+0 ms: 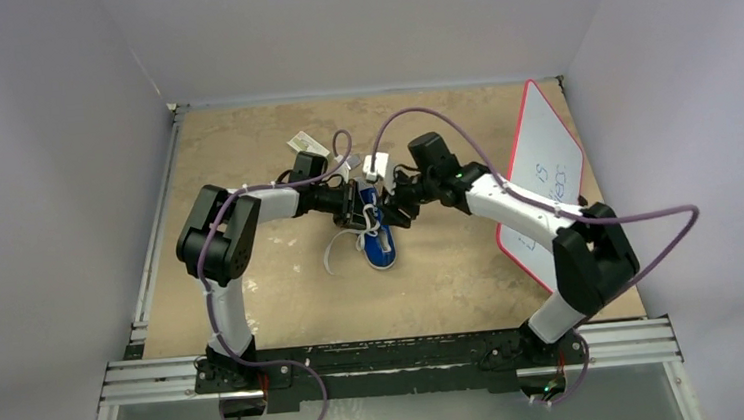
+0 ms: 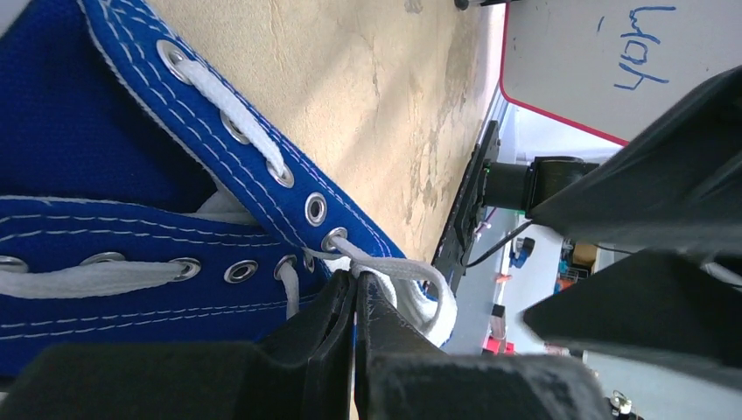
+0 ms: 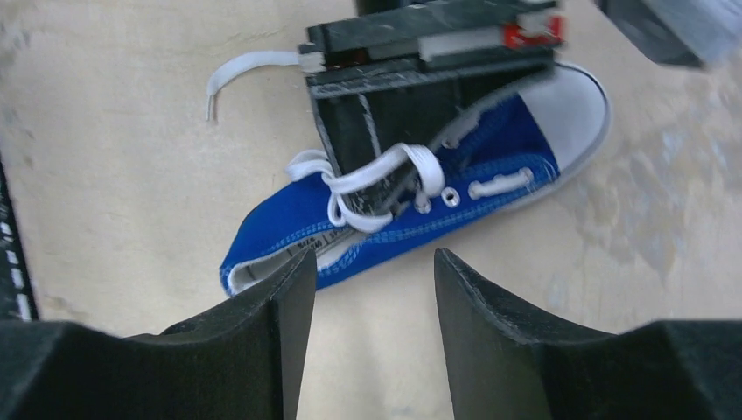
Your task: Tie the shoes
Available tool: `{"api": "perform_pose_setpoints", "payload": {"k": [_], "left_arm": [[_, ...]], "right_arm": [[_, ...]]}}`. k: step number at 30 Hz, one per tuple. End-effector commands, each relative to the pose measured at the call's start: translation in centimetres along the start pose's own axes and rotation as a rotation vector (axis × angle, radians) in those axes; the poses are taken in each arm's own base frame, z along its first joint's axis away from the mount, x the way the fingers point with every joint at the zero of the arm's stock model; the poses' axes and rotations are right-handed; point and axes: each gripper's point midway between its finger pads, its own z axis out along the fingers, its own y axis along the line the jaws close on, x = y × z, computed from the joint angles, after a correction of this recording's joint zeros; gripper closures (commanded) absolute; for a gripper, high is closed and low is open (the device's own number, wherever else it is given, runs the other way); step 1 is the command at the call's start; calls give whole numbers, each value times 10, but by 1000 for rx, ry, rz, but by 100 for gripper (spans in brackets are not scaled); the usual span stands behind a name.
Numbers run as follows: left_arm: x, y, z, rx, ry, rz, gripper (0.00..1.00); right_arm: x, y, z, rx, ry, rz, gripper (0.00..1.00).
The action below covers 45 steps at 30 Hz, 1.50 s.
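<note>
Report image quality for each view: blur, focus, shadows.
Top external: even light, faint shadows, the small blue canvas sneaker sharp but tiny. Left wrist: eyelets and white lace crisp, a dark shape at right out of focus. Right wrist: motion blur smears the sneaker's toe and the left end effector above it; the right end effector in the foreground is sharp.

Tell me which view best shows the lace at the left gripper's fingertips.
Left wrist: the lace sits close up, pinched in the shut left gripper, right by the sneaker. Right wrist shows its loop from farther off; top external, only small white strands.
</note>
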Motion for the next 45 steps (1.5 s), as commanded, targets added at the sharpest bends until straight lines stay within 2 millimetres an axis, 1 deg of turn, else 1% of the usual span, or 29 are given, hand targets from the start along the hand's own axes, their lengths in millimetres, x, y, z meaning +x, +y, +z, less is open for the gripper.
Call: {"api": "perform_pose_setpoints", "payload": {"k": [1,3,5,9,13,18,21,22,25,29,31,33,37,39,43,45], "left_arm": [[-5,-23,-7,56,-13,65,100],[-5,-24,-7,60,-13,70,100],[-4,-26,-8,66,-10,72,100],[-5,-29,-8,75,-9,78,100],[-4,-31,-9,80,-7,82,100],[-3,-33,-11,84,-6,86,100],[-3,-37,-12,91,-7,92,100],[-3,-39,-13,95,-7,96,100],[-4,-42,-14,100,-8,101,100],[-4,-44,-15,105,-9,104,100],[-4,-45,-15,109,-7,105,100],[-4,-46,-15,111,-6,104,100],[-2,-48,-16,116,-2,104,100],[-1,-47,-16,119,2,99,100],[1,-47,-16,116,10,89,100],[2,-44,-15,109,15,82,100]], "right_arm": [[-14,6,31,-69,-53,-307,45],[-5,7,42,-75,-22,-325,46],[-1,11,49,-73,-8,-353,47],[6,19,54,-68,0,-376,48],[13,13,57,3,12,-384,52],[19,0,58,89,26,-399,59],[21,-1,60,97,23,-400,64],[22,-1,61,102,23,-397,64],[25,-3,62,128,20,-397,59],[26,-5,62,155,15,-394,56],[27,-12,59,204,21,-393,54],[30,-18,55,250,29,-393,56],[33,-25,52,299,38,-396,62],[34,-28,50,322,42,-392,69],[30,-30,49,331,29,-392,88],[28,-28,49,317,27,-389,100]]}}
